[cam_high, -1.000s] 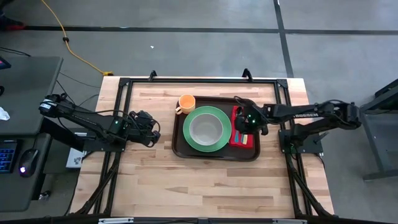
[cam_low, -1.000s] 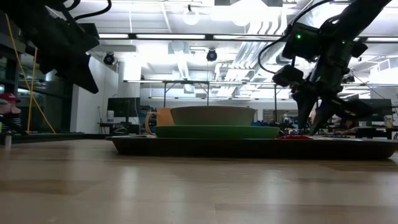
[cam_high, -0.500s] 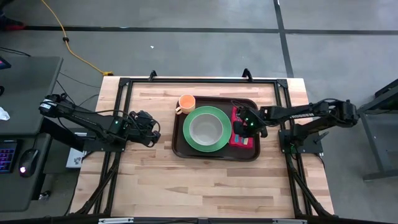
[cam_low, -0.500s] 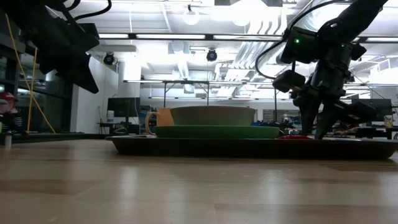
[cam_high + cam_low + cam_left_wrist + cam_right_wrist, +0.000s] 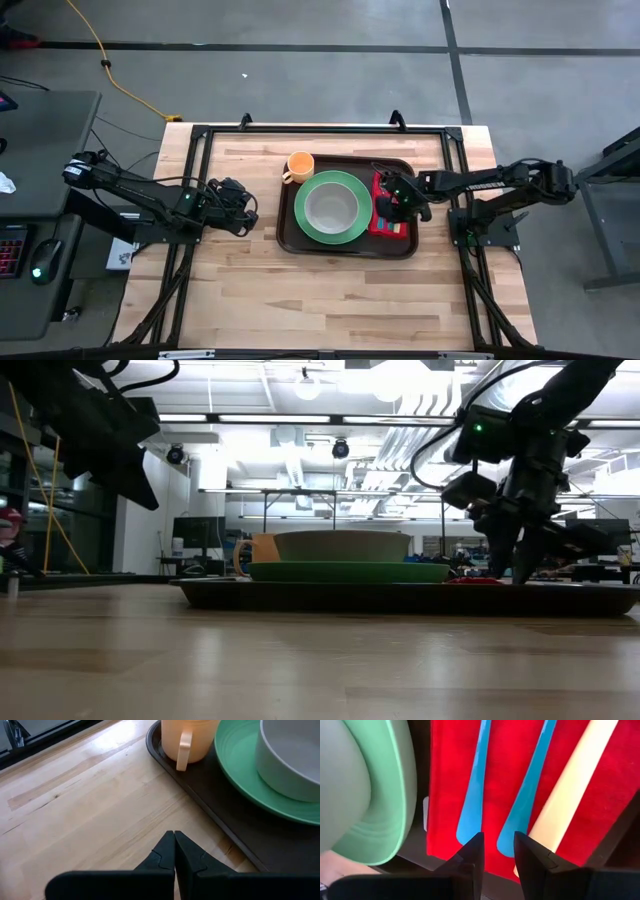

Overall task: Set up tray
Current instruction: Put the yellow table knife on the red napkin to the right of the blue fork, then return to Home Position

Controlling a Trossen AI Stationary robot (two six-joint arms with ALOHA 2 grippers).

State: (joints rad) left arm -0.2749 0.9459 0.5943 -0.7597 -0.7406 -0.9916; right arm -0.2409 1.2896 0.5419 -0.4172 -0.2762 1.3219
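The dark brown tray (image 5: 290, 225) lies mid-table. On it stand a green plate (image 5: 305, 215) with a grey bowl (image 5: 331, 205), an orange cup (image 5: 300, 165) and a red napkin (image 5: 450, 780). Two blue utensil handles (image 5: 475, 795) and a cream one (image 5: 575, 785) lie flat on the napkin. My right gripper (image 5: 497, 842) is open low over the napkin (image 5: 397, 232). Its fingers point steeply down, one on each side of one blue handle's end (image 5: 507, 842), and red cloth shows in the gap. My left gripper (image 5: 174, 837) is shut above bare wood left of the tray.
A black frame (image 5: 320, 128) runs along the table's far edge and down both sides. Bare wood lies left of the tray (image 5: 90, 805) and along the near half of the table (image 5: 330, 300). The cup's handle (image 5: 184, 750) points toward my left gripper.
My right gripper has sunk a little toward the napkin and tipped steeper, so its fingers now stand more upright in the low view. The left arm and everything on the tray have kept still.
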